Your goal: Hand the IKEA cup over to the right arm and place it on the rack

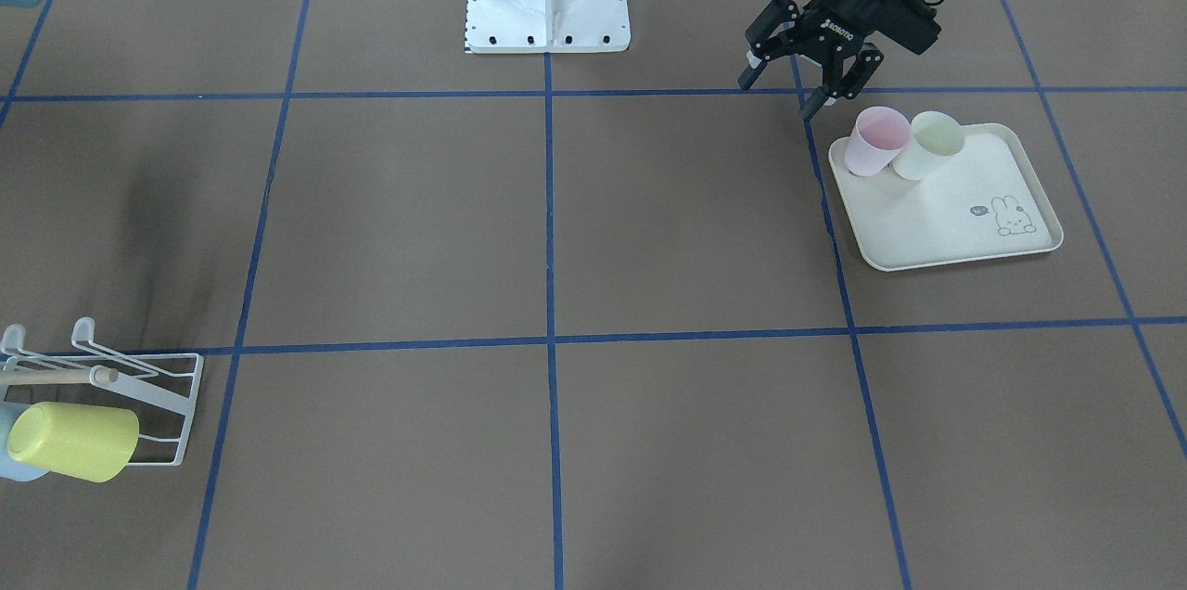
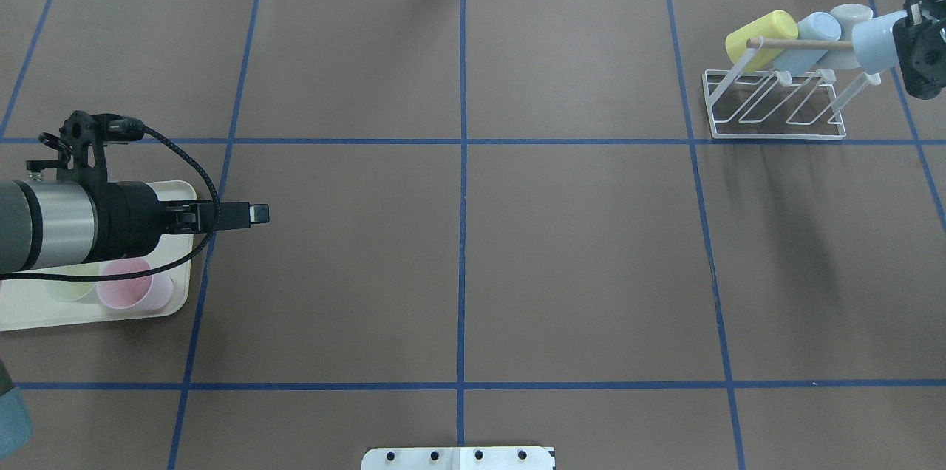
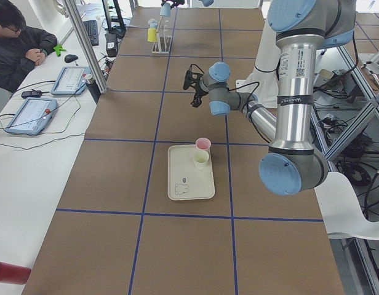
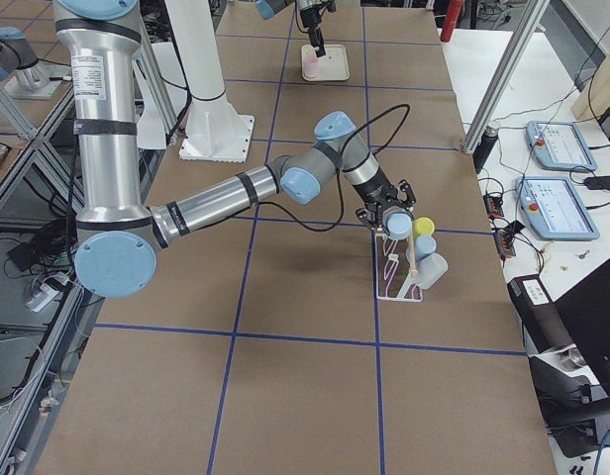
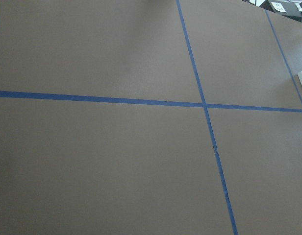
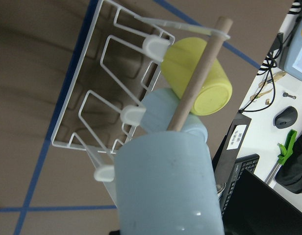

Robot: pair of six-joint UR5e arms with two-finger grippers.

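- Blue cup point(image 2: 872, 41): gripped in the right tool point(image 2: 903, 41), whose fingers are closed on it. The cup is held on its side in the air, close to the rack point(image 2: 777, 137), so the transfer is judged complete and the carry to the rack under way.
- The tilt matches that of the yellow cup point(image 2: 761, 34) and the others already racked. Each of these lies along a prong with its side against the rod, presumably so that it cannot roll off.
- In the right wrist view the cup fills the foreground, and a free prong tip shows just beside it. Whether the cup has touched the prong cannot be told.
- Left tool point(image 1: 779, 94): open and empty, held above the counter point(image 1: 695, 219) just beside the tray point(image 1: 927, 247). It is kept well apart from the rack, which leaves the right arm unobstructed.
- Pink cup point(image 1: 876, 140) and green cup point(image 1: 930, 145): standing upright and touching in one corner of the tray, within easy reach of the left tool.
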